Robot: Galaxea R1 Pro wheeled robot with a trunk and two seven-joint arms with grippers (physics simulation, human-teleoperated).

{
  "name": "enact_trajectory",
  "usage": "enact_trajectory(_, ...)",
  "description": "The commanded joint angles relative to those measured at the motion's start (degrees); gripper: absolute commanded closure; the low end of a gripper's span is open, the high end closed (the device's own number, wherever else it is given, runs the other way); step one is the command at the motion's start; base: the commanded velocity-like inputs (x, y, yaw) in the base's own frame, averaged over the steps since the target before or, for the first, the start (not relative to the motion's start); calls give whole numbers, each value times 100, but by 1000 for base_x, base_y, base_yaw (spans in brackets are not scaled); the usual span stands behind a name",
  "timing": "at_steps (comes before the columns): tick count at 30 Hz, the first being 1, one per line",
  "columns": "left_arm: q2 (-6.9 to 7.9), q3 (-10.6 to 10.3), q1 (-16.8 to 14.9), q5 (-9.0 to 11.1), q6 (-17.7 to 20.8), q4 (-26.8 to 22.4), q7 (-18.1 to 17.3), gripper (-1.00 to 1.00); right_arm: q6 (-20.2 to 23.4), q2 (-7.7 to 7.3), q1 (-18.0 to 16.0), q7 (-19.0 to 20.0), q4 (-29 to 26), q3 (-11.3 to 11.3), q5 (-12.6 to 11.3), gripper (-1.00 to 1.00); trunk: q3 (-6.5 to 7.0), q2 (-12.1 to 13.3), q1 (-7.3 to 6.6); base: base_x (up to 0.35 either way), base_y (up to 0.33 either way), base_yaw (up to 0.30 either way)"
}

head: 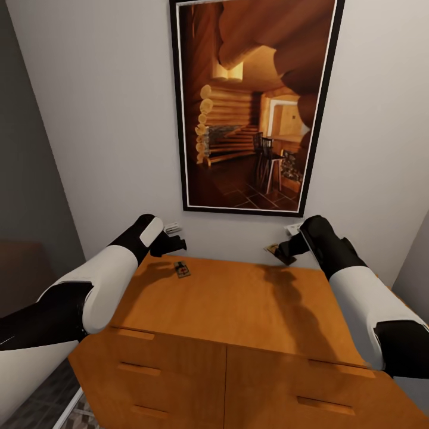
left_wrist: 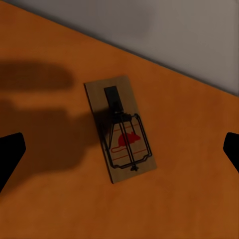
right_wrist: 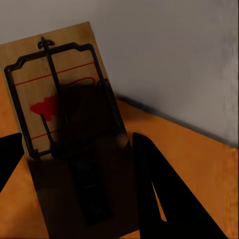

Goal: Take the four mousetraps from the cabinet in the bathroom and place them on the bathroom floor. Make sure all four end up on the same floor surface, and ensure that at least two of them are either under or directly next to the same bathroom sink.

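Right gripper [head: 279,250] was clamped on a small flat tan mousetrap board with dark wire parts and a red mark [right_wrist: 64,129], held tilted just above the back right of the cabinet top, close to the wall. In the right wrist view one dark finger [right_wrist: 159,194] lay against the board's edge, the other finger sat at the far side of the board.

Left gripper [head: 173,243] hung spread wide, holding nothing, over the back left of the same top. A second tan mousetrap with black wire and a red mouse print [left_wrist: 119,129] lay flat on the wood directly below and between its fingertips [left_wrist: 10,154], not touching them. In the head view that trap [head: 182,269] sat just in front of the left gripper, near the back edge.

Both traps were well apart from each other, one per side.

Under both grippers: orange-brown wooden cabinet with a smooth flat top [head: 238,304] and drawer fronts with slab pulls. Behind it, a pale wall with a large black-framed picture of a log cabin interior [head: 253,101]. A strip of patterned tile floor [head: 42,399] showed below the left arm.
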Motion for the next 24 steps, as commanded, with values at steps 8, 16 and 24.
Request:
enact_trajectory(8, -4, 36, -3, 41, 19, -8, 49, -100, 27, -307, 7, 442, -49, 47, 1, 100, -7, -4, 0, 0, 0, 0)
enact_trajectory(16, -4, 36, -3, 39, 23, -8, 45, -100, 27, -480, -11, 1226, -453, 401, 36, 100, -7, -4, 0, 0, 0, 0)
enact_trajectory(24, -7, 37, -3, 39, 24, -8, 46, -100, 27, -826, -12, 2009, -821, 585, 36, 100, -7, -4, 0, 0, 0, 0)
